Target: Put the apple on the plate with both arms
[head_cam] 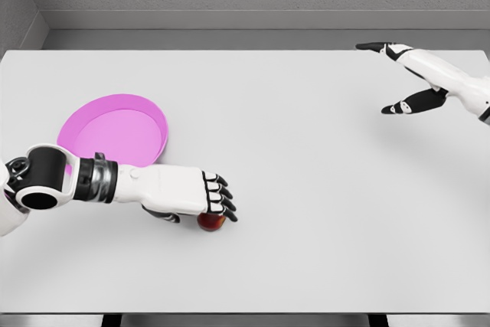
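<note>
Head view, two voices describing one scene.

**Asker:** What does the robot see on the table (pixel 306 227)?

**Describer:** A pale grey table fills the view. A pink plate (pixel 115 128) sits on its left part and holds nothing. A small red apple (pixel 211 221) rests on the table, in front of the plate and to its right, near it but apart from it.

**Asker:** Where are the hands?

**Describer:** The left hand (pixel 191 193) reaches in from the left edge and lies over the apple. Its dark fingers (pixel 220 197) curl down across the top of the fruit, and only the apple's lower part shows beneath them. The apple seems to sit on the table, and the grip does not look formed yet. The right hand (pixel 417 74) hangs over the far right of the table, well apart from the apple, with fingers spread and holding nothing.

**Asker:** How far along is the task?

**Describer:** It appears to be early. The apple is covered by the left hand but is not on the plate. Lifting it, carrying it left and back to the plate, and setting it down all seem to remain. The right arm has no visible share in the work.
</note>
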You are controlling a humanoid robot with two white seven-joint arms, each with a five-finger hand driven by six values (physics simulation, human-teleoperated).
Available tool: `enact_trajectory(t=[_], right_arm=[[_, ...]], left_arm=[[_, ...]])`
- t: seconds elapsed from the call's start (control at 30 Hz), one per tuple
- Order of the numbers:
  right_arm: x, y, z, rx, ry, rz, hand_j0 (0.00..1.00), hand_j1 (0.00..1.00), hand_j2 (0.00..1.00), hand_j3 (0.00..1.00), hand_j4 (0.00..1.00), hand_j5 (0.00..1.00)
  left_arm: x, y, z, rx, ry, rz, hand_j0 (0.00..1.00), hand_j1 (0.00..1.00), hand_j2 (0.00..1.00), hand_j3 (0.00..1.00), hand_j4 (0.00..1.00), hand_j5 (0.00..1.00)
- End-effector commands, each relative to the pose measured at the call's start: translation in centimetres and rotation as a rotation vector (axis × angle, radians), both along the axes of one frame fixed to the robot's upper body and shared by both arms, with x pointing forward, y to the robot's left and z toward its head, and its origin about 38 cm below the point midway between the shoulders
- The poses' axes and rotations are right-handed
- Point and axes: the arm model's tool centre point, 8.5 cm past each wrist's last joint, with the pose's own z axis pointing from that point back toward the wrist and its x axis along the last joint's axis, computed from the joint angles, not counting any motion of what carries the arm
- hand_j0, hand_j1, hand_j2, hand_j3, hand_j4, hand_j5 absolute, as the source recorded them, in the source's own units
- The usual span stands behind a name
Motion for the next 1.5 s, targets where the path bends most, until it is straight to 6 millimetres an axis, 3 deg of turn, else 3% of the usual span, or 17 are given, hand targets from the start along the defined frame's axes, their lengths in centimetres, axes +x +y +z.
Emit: enact_trajectory(t=[0.0, 0.9, 1.2, 1.47], right_arm=[[0.0, -0.1, 0.0, 0.006, 0.002, -0.002, 1.0, 1.0, 1.0, 1.0, 1.0, 1.0], [0.2, 0.1, 0.6, 0.008, -0.012, 0.001, 1.0, 1.0, 1.0, 1.0, 1.0, 1.0], [0.2, 0.1, 0.5, 0.007, -0.009, 0.001, 1.0, 1.0, 1.0, 1.0, 1.0, 1.0], [0.2, 0.1, 0.5, 0.007, -0.01, 0.001, 1.0, 1.0, 1.0, 1.0, 1.0, 1.0]], left_arm=[[-0.2, -0.4, -0.3, 0.001, 0.006, -0.007, 0.87, 0.87, 0.87, 0.87, 0.87, 0.87], [-0.3, -0.9, -0.6, 0.027, 0.003, -0.027, 0.83, 0.83, 0.83, 0.83, 0.83, 0.83], [0.0, -2.8, -0.5, 0.031, -0.038, -0.065, 0.83, 0.83, 0.83, 0.83, 0.83, 0.83], [0.2, -2.5, -0.4, 0.039, -0.044, -0.06, 0.82, 0.82, 0.82, 0.82, 0.82, 0.82]])
